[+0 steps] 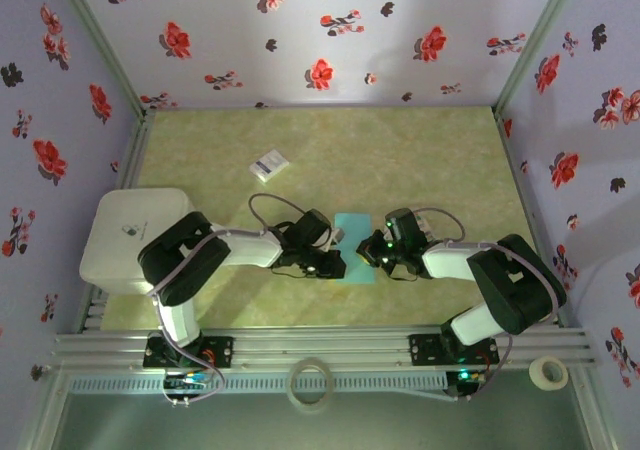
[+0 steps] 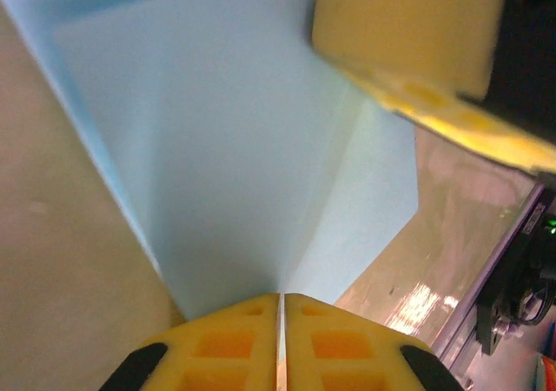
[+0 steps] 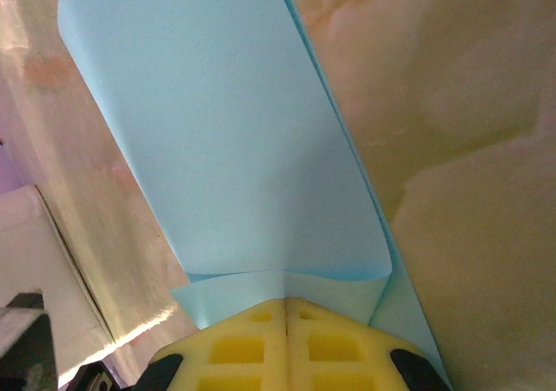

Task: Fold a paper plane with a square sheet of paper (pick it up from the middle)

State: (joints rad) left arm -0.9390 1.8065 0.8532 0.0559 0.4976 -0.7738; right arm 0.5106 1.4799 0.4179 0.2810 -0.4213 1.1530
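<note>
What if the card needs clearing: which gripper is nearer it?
Left. The left gripper sits at the paper's left edge, with the card farther back and to its left; the right gripper is at the paper's right edge, farther off.

From above, the square sheet of paper had both sides tucked under the left gripper and right gripper, so its folds were unreadable. The small card had print way too tiny to read. Both wrist cams cut the sheet off up top.
</note>
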